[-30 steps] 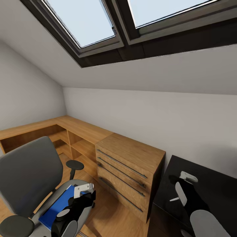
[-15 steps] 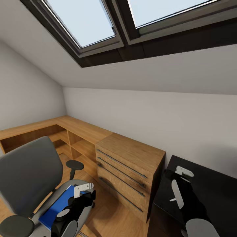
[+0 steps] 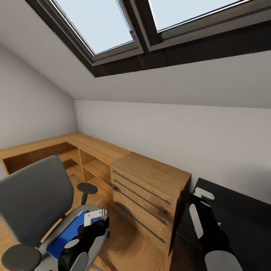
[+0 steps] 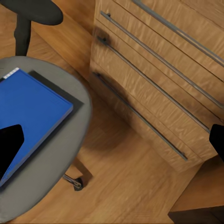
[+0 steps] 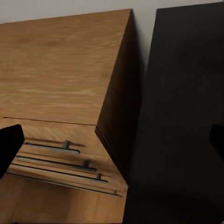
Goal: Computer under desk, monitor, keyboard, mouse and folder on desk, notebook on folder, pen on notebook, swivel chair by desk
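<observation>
The bright blue folder (image 3: 67, 236) lies flat on the grey seat of the swivel chair (image 3: 34, 195) at the lower left of the head view. My left gripper (image 3: 96, 219) hangs open just above the seat's right side. In the left wrist view the folder (image 4: 30, 112) rests on the seat (image 4: 70, 154), with a dark strip along its far edge and my gripper (image 4: 112, 144) empty. My right gripper (image 3: 198, 196) is open over the left end of the black desk (image 3: 244, 222). Under it, the right wrist view takes in the desk (image 5: 186, 116).
A light-wood drawer chest (image 3: 148, 195) stands between the chair and the desk, a narrow gap from the desk's side (image 5: 60, 70). Wooden shelving (image 3: 86, 158) runs along the wall behind the chair. A chair castor (image 4: 74, 180) sits on the wood floor. Skylights are overhead.
My right arm has swung left and forward, from above the desk top to its left end by the chest. The view has shifted a little. The left arm and folder have not moved.
</observation>
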Robot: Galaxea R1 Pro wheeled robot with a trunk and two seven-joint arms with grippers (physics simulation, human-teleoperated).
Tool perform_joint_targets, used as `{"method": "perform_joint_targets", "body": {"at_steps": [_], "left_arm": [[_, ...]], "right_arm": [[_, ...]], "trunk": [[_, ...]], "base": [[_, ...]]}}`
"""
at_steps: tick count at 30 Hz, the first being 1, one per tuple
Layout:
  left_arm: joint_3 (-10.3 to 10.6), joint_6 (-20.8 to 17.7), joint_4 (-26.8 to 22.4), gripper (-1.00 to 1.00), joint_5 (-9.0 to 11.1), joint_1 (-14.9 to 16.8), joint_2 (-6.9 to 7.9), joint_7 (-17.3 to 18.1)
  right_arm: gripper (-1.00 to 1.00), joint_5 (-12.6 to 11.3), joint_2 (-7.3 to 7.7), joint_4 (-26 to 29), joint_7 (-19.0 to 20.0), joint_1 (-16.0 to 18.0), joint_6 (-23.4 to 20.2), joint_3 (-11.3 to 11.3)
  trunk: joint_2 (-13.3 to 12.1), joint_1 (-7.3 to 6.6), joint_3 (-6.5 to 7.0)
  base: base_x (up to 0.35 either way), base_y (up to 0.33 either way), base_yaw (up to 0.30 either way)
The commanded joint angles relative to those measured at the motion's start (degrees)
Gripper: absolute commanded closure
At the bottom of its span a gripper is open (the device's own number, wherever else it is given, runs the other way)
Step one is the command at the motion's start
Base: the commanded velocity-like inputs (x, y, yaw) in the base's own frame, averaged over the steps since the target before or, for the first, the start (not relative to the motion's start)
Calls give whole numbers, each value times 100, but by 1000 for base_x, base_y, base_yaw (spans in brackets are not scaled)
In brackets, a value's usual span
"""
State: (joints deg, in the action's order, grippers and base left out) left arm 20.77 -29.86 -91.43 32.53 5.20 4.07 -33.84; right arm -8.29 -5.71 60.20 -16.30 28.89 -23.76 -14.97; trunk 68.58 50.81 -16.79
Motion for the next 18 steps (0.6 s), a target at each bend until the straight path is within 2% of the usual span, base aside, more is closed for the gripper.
{"method": "perform_joint_targets", "body": {"at_steps": [1,3,18], "left_arm": [[15,-8,-6,-100,52,8,6,-58],[15,-7,-6,-100,52,8,6,-61],[15,-11,-6,-100,52,8,6,-62]], "right_arm": [[-100,-47,-38,23,-36,3,-16,-5],[-100,-31,-85,30,-39,0,-12,-1],[-100,-33,-105,15,-32,-23,-6,4]], "trunk": [[5,1,-8],[5,1,-8],[5,1,-8]], "base": [[0,0,218],[0,0,254],[0,0,278]]}}
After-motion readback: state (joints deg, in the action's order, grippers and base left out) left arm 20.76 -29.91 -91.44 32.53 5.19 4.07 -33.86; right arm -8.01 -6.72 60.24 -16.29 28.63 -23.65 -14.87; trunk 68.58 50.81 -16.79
